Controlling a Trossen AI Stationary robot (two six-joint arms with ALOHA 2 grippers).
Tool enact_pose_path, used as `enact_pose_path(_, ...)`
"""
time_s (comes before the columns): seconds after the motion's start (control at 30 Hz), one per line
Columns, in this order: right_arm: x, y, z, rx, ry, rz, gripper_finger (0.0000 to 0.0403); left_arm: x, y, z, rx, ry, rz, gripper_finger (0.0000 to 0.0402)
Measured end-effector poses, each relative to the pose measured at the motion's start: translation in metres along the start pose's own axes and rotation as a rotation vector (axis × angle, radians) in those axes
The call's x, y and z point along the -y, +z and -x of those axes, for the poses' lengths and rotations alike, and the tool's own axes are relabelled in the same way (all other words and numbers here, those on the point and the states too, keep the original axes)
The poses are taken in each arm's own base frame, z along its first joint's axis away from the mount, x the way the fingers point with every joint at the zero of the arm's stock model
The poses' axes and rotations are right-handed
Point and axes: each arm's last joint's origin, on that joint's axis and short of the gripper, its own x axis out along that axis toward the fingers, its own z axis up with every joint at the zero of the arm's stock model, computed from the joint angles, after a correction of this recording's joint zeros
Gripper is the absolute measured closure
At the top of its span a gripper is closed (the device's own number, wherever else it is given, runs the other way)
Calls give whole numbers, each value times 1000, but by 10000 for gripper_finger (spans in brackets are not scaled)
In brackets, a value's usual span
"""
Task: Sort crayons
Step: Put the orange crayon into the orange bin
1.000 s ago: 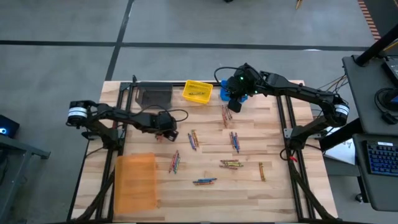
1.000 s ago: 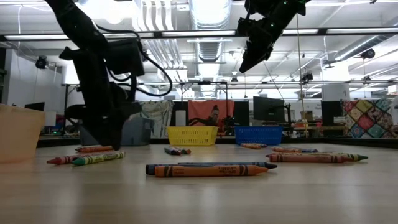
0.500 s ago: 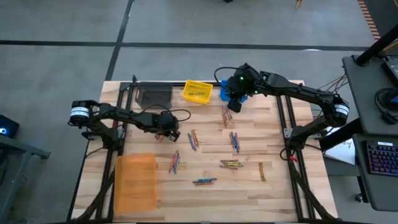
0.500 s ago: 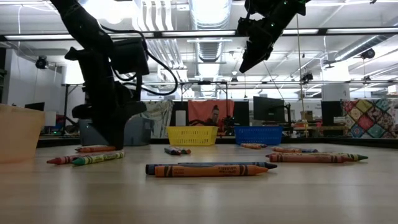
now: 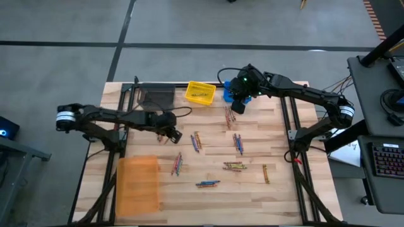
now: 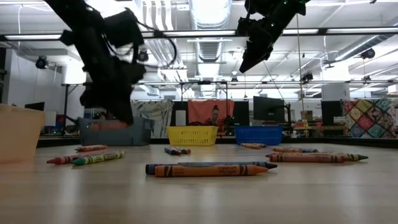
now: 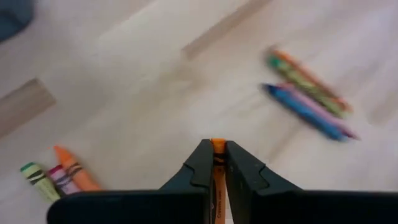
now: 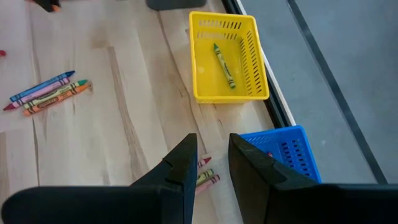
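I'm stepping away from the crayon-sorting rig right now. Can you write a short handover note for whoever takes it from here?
Left gripper: shut on an orange crayon, lifted off the table near its left-centre.
Right gripper: empty, jaws apart, hovering by the blue bin at the back.
Done: one green crayon lies in the yellow bin. The blue bin's contents are hard to make out.
Left: small clusters of loose crayons are scattered over the middle of the table. An orange bin sits front left, a dark bin back left.
Likely next: take the held crayon to the orange bin.
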Motion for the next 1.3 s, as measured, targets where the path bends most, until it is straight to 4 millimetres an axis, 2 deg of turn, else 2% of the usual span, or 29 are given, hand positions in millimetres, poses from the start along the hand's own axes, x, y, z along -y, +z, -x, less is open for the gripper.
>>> enact_pose_path(0.27, -2, -1, 0, -16, 7, -10, 321, 7, -1, 54, 67, -285, -7, 401)
enact_pose_path(0.53, -2, 1, 6, -8, 7, -19, 321, 33, -23, 79, 67, -463, -28, 401)
enact_pose_path(0.67, -3, 3, 11, 10, 8, -39, 321, 49, -32, 95, 2, -458, -96, 402)
enact_pose_path(0.93, -9, 5, 11, 11, 23, -65, 321, 78, -55, 139, -201, -215, -361, 402)
enact_pose_path(1.07, -15, 6, 11, 14, 37, -51, 321, 84, -79, 139, -257, -106, -448, 402)
enact_pose_path(1.3, -28, 8, 11, 18, 65, -19, 321, 78, -131, 110, -366, 56, -542, 402)
